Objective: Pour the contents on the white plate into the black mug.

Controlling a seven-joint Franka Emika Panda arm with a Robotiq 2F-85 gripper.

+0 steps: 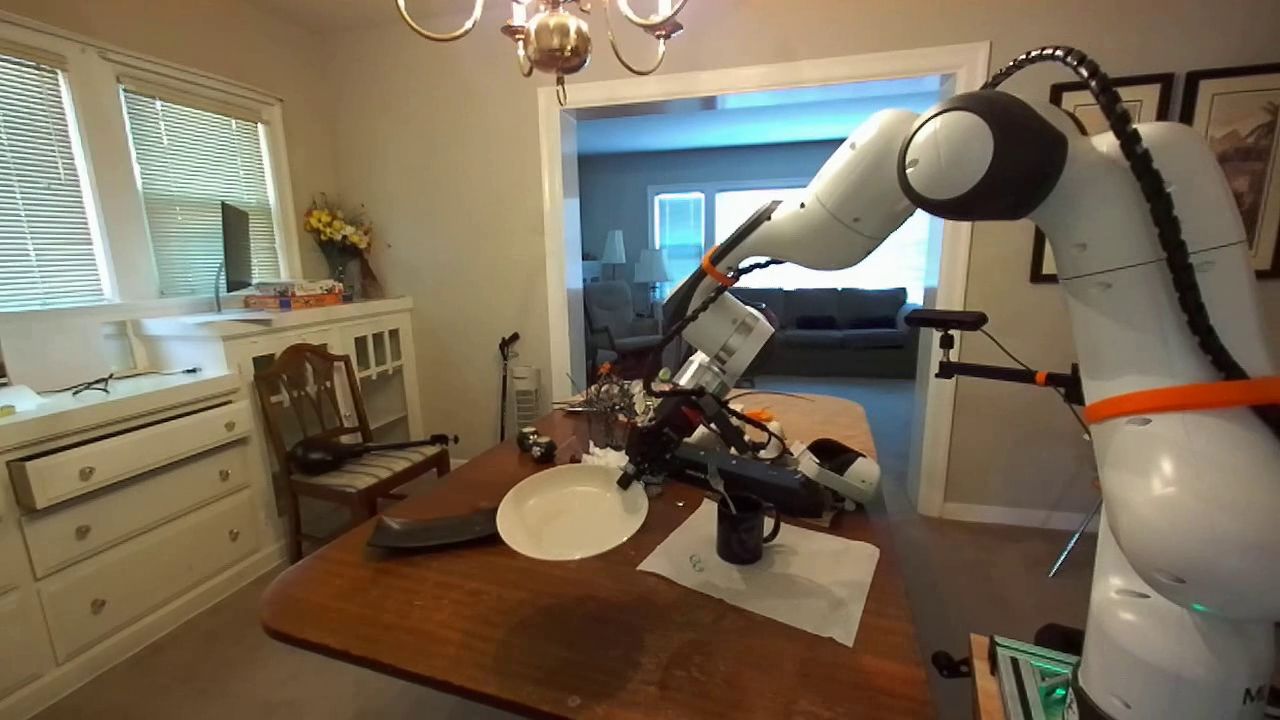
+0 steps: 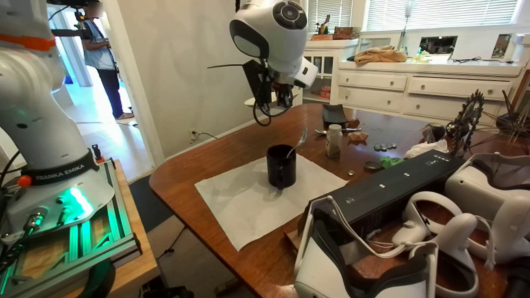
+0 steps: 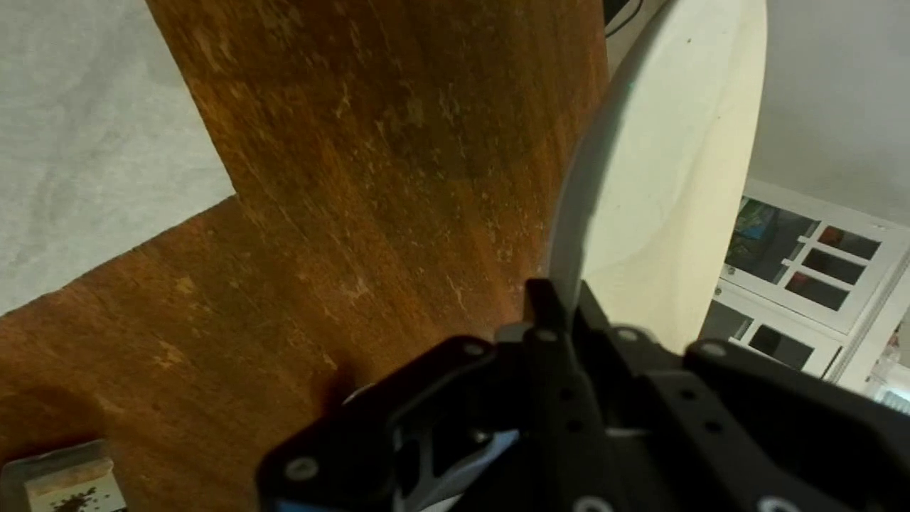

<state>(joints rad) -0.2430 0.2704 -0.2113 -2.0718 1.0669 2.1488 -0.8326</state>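
The white plate (image 1: 572,515) is held by its rim above the table, beyond the white sheet. It also shows in the wrist view (image 3: 661,156), and partly behind my gripper in an exterior view (image 2: 250,102). My gripper (image 1: 628,480) is shut on the plate's rim, with one finger on each side in the wrist view (image 3: 561,299). The contents cannot be made out; only a few tiny dark specks show on the plate. The black mug (image 1: 740,535) stands upright on the white sheet, apart from the plate, also here (image 2: 276,167). A metal utensil (image 2: 299,142) leans in it.
The white sheet (image 2: 248,211) lies under the mug. A long black box (image 2: 385,182) and white headsets (image 2: 331,265) lie beside it. A small jar (image 2: 333,142) stands near the mug. A flat dark dish (image 1: 430,532) lies on the table (image 1: 450,600) near the plate.
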